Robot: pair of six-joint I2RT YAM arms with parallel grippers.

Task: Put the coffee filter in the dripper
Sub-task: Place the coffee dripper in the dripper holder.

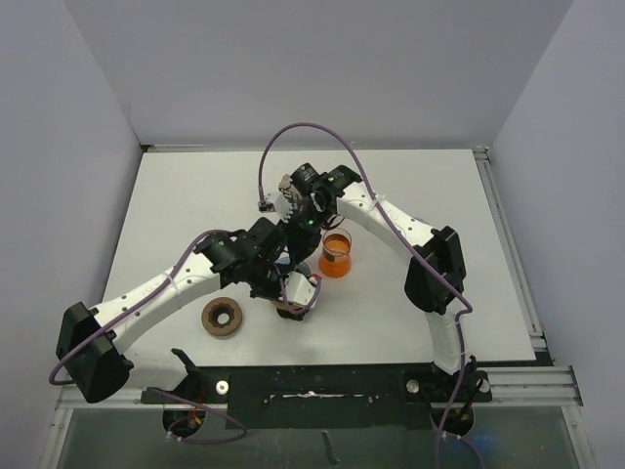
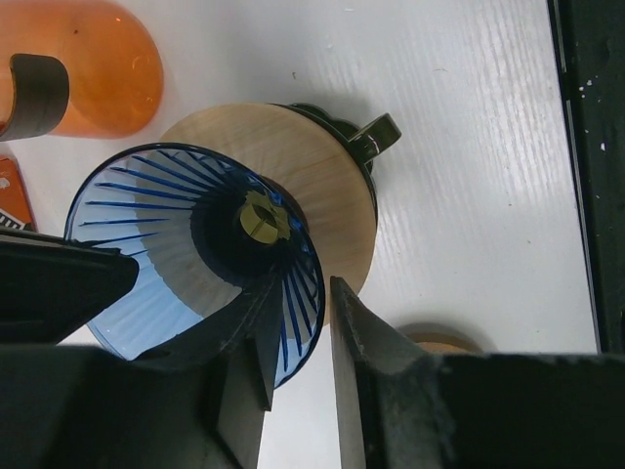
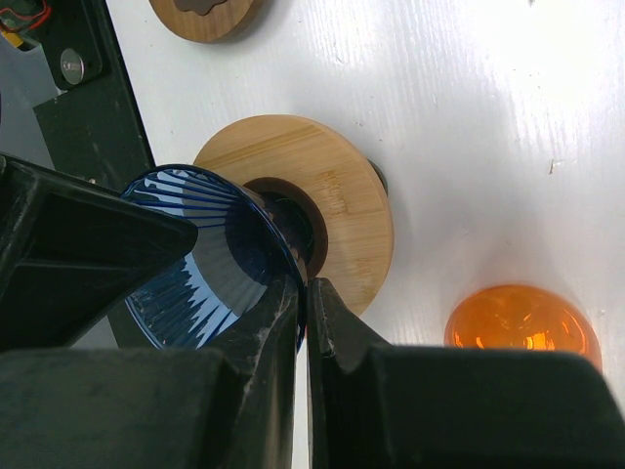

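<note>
The blue ribbed coffee filter sits tilted on a round wooden collar (image 2: 312,176) over a dark server with a handle (image 2: 376,137). The coffee filter shows in both wrist views. My right gripper (image 3: 303,285) is shut on the filter's rim (image 3: 249,210), one finger inside the cone and one outside. My left gripper (image 2: 303,303) straddles the rim on another side with an open gap, one finger inside the cone. In the top view both grippers, left (image 1: 293,291) and right (image 1: 297,256), meet at mid-table and hide the filter.
An orange beaker (image 1: 335,254) stands just right of the grippers, also in the left wrist view (image 2: 88,68) and the right wrist view (image 3: 522,327). A wooden ring (image 1: 223,317) lies to the front left. The black front rail (image 1: 312,386) runs along the near edge.
</note>
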